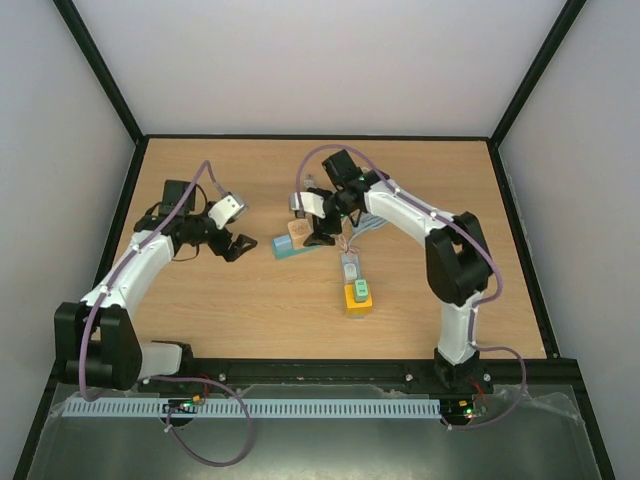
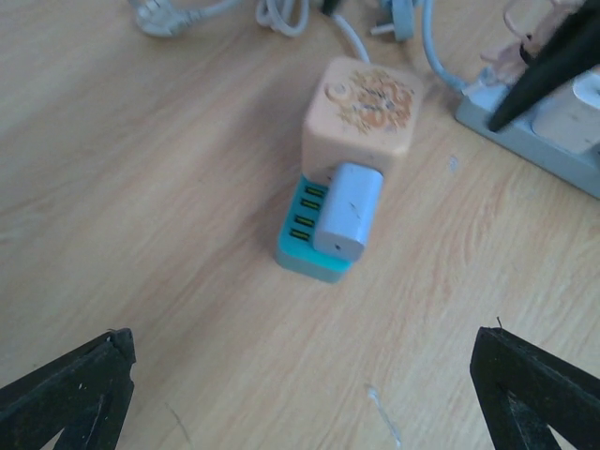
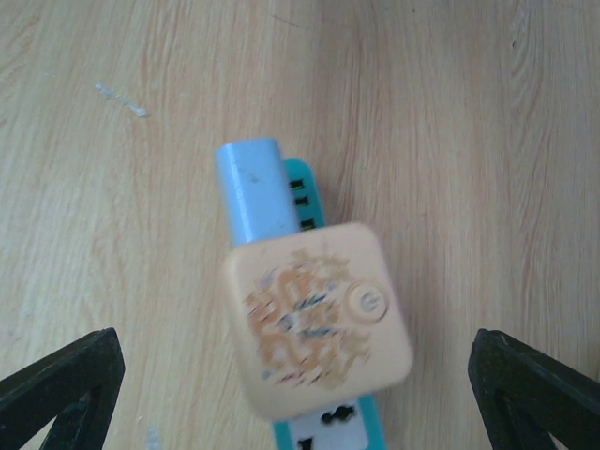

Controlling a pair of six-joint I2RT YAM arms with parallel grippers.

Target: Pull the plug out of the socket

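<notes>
A cream cube socket (image 3: 314, 319) with a power button stands on a teal USB base (image 3: 305, 187). A pale blue plug (image 3: 255, 192) sticks out of the cube's side, lying over the base. My right gripper (image 3: 300, 394) is open and hangs over the cube, one finger (image 3: 56, 389) on each side, clear of it. My left gripper (image 2: 300, 403) is open and empty, a short way to the left of the plug (image 2: 347, 211) and cube (image 2: 361, 112). In the top view the cube (image 1: 297, 232) lies between the left gripper (image 1: 232, 243) and the right gripper (image 1: 320, 232).
A grey power strip (image 1: 352, 270) with a yellow and green plug (image 1: 358, 296) lies right of the cube; it also shows in the left wrist view (image 2: 553, 131). Loose white cables (image 2: 272, 14) lie at the back.
</notes>
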